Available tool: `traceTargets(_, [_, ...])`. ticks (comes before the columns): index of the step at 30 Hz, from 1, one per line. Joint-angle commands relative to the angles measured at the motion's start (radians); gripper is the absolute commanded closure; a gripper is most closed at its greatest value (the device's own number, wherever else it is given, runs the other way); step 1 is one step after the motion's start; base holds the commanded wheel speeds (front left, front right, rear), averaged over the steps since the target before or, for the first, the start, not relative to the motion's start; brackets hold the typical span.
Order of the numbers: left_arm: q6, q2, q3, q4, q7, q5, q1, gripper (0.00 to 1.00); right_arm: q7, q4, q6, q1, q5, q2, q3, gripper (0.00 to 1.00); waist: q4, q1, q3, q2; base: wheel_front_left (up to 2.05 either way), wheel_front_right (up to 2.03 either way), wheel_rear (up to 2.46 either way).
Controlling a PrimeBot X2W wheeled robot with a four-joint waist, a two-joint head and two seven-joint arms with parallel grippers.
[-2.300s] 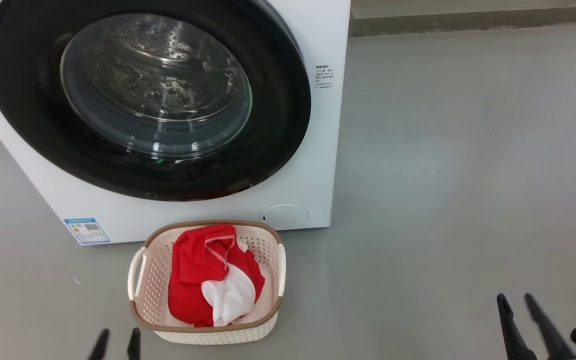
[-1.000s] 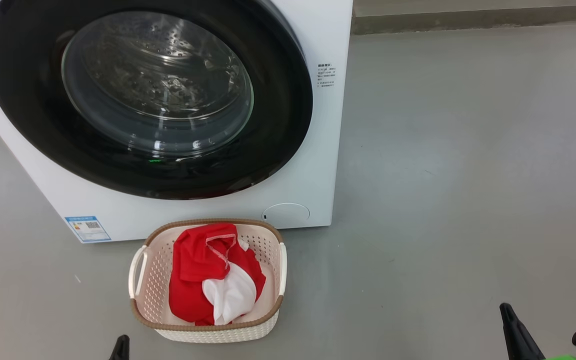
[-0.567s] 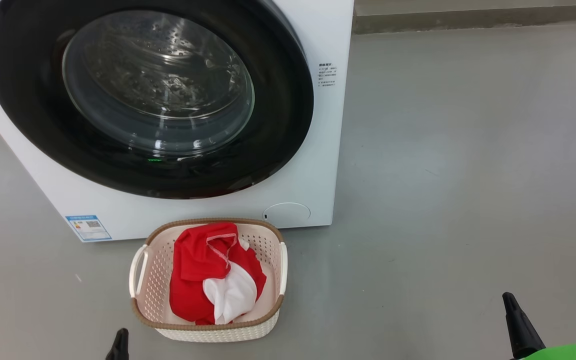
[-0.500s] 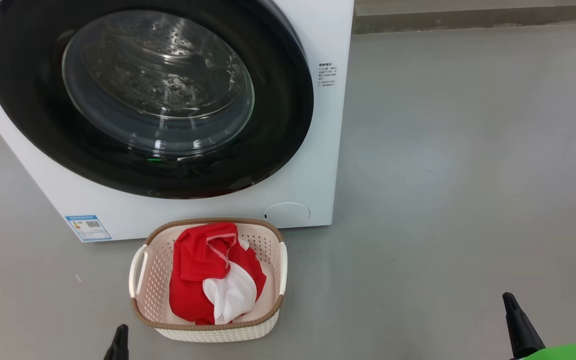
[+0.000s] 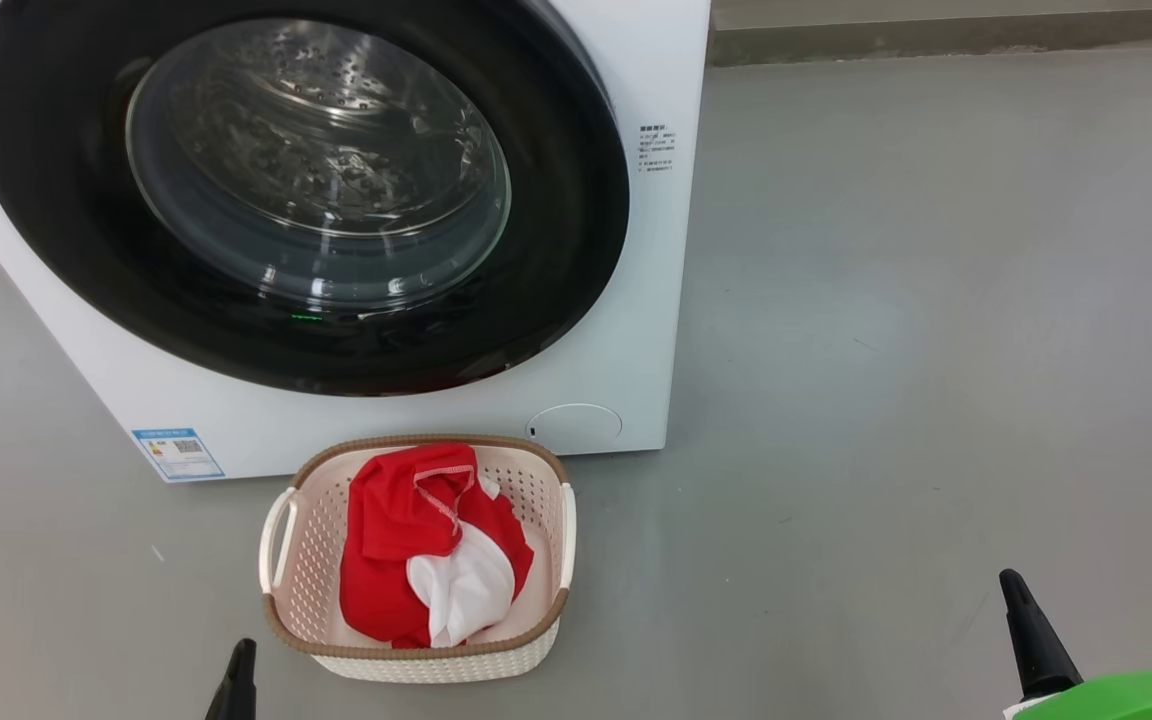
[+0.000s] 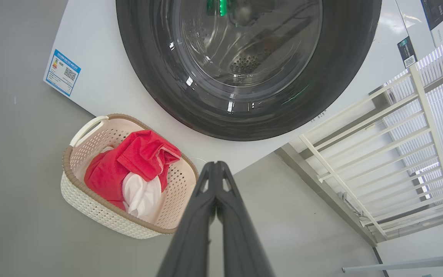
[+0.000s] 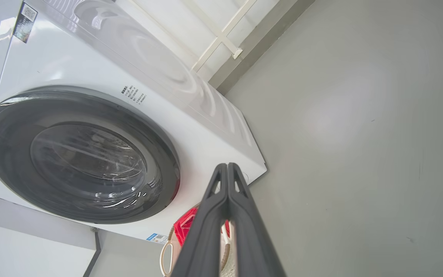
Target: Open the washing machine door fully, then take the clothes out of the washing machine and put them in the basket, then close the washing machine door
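Smooth grey floor (image 5: 886, 300) runs back to a low wall edge, and a big white front-loading washing machine (image 5: 641, 330) stands on it at the left. Its large round door with a glossy black rim and bulging glass window (image 5: 556, 250) lies flush against the machine's front, closed. Just in front of the machine, below the door, sits the small cream perforated plastic basket with a brown woven-look rim (image 5: 304, 560). The bright red and white fabric clothes (image 5: 391, 560) are heaped inside it. The left gripper (image 6: 217, 165) has its two dark fingers pressed together tip to tip with nothing between them. In the head view its one visible fingertip is near the basket's near left corner, apart from it. The right gripper (image 7: 227, 166) is likewise clenched on nothing and hangs over bare floor, well to the right of the basket. The head view cuts off the top of the door and machine, and most of both grippers drops below its bottom edge. In the right wrist view the gripper's own fingers cover most of the basket. Reflections on the glass make the perforated drum's contents hard to judge, and the print on the small blue label (image 5: 178, 452) is too small to read.
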Motion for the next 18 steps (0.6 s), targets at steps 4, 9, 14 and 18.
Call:
traceTargets(4, [-0.004, 0.006, 0.025, -0.017, 0.016, -0.064, -0.056, 1.00, 0.017, -0.031, -0.001, -0.062, 0.059, -0.008, 0.001, 1.00, 0.001, -0.0001, 0.000, 0.0000, 0.00, 0.00, 0.00])
traceTargets(9, [-0.004, 0.006, 0.027, -0.015, 0.031, -0.120, -0.067, 1.00, 0.032, -0.034, -0.001, -0.072, 0.106, -0.005, -0.002, 1.00, 0.001, -0.0001, 0.001, 0.0000, 0.00, 0.00, 0.00])
traceTargets(14, [-0.005, 0.005, 0.029, -0.013, 0.048, -0.188, -0.080, 1.00, 0.049, -0.038, -0.001, -0.084, 0.161, -0.002, -0.005, 1.00, 0.002, -0.0001, 0.002, 0.0000, 0.00, 0.00, 0.00])
traceTargets(18, [-0.005, 0.005, 0.031, -0.012, 0.057, -0.222, -0.086, 1.00, 0.058, -0.040, -0.001, -0.090, 0.189, 0.000, -0.007, 1.00, 0.003, -0.0001, 0.002, 0.0000, 0.00, 0.00, 0.00])
